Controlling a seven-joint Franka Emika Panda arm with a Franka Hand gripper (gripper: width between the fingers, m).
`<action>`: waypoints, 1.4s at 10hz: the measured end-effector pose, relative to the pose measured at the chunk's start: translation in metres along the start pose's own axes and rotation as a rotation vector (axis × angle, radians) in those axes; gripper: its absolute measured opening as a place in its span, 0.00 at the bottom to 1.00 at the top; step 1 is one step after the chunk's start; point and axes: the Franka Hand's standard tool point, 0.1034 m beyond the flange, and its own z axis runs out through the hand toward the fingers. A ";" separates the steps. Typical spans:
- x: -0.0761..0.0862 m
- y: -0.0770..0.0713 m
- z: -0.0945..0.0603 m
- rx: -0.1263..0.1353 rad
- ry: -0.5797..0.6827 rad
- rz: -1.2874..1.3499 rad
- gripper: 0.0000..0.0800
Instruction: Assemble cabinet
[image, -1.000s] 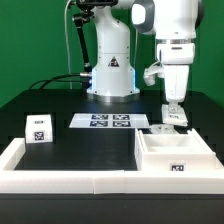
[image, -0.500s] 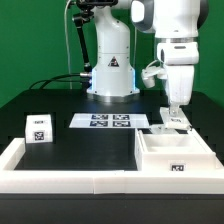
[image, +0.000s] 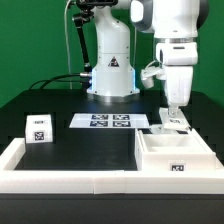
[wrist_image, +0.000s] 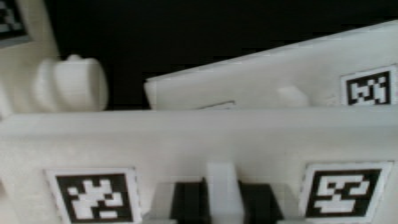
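The open white cabinet body (image: 175, 156) sits at the exterior view's right, inside the low border frame. My gripper (image: 175, 112) hangs just behind it, fingers down on a white tagged cabinet panel (image: 176, 123). In the wrist view my gripper (wrist_image: 221, 200) has its dark fingers (wrist_image: 185, 203) closed on a thin white ridge of that panel (wrist_image: 196, 140), between two tags. Beyond it lie another tagged white part (wrist_image: 267, 85) and a white knobbed piece (wrist_image: 68, 82). A small tagged white insert piece (image: 38, 127) stands at the exterior view's left.
The marker board (image: 103, 121) lies on the black table in front of the robot base (image: 110, 75). The low white border frame (image: 60, 180) runs along the front and left. Black cables trail at the back left.
My gripper has shifted slightly toward the exterior view's front, over the panel. The panel has moved with it; nothing else has moved.
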 end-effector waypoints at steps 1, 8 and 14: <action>-0.001 0.001 0.001 0.011 -0.004 0.006 0.09; 0.001 0.006 0.003 0.009 0.000 0.013 0.09; 0.002 0.008 0.005 0.010 0.002 0.011 0.09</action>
